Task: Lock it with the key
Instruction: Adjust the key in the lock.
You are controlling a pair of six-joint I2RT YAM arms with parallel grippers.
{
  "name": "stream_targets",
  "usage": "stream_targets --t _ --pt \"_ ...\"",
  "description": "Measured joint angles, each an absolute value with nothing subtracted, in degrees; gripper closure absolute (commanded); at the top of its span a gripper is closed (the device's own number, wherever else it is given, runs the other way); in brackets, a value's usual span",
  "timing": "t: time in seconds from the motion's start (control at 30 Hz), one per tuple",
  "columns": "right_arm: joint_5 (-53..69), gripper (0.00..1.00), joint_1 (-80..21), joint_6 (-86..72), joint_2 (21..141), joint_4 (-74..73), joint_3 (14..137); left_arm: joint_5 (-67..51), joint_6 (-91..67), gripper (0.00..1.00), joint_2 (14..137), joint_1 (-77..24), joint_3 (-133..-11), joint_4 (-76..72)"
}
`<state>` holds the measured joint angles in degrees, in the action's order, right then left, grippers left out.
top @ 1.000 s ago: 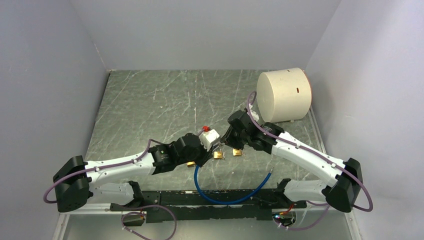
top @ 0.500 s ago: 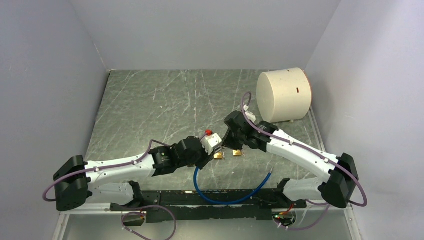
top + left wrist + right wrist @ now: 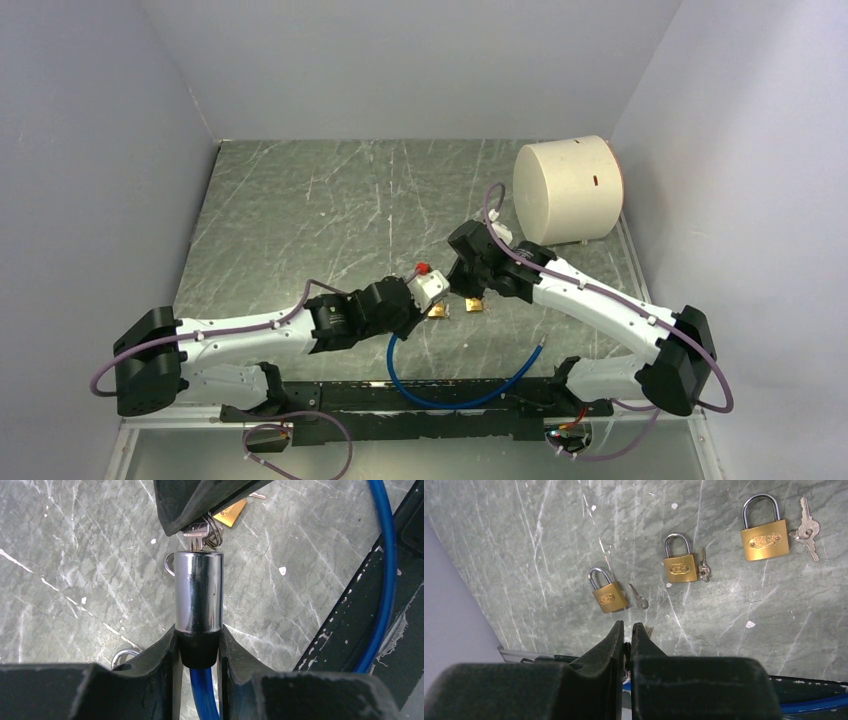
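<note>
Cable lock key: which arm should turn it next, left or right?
Right. The right hand is pinched on the key, which sits in the end of the chrome lock cylinder. The left hand is clamped on that cylinder's black base, so it should probably just steady it.
</note>
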<state>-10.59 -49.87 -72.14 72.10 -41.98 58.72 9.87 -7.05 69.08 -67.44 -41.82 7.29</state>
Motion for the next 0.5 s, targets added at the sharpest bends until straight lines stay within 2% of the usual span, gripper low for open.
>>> stream_targets --t 0.07,0.13,0.3,0.4,0.5 --pt "-10.92 1.0 -49.84 -72.36 72.4 -42.24 59.07 11.14 -7.01 0.97 69.38 -68.03 -42.24 7.75" --pt "-11.05 0.9 -49.87 -72.51 72.9 -42.59 59.57 12.32 -6.87 0.97 69.41 -68.55 -42.24 8.01" --pt "-11.03 0.84 -49.87 -72.64 74.3 -43.18 60.38 15.16 -6.66 0.97 69.41 -69.8 -42.24 8.27" --pt "-11.0 0.66 -49.87 -72.38 74.24 -43.05 60.36 16.14 -6.66 0.97 69.41 -70.15 -42.24 8.12" --pt "-11.16 0.53 -49.87 -72.44 73.8 -42.92 59.88 17.04 -6.7 0.98 69.32 -70.37 -42.24 7.97"
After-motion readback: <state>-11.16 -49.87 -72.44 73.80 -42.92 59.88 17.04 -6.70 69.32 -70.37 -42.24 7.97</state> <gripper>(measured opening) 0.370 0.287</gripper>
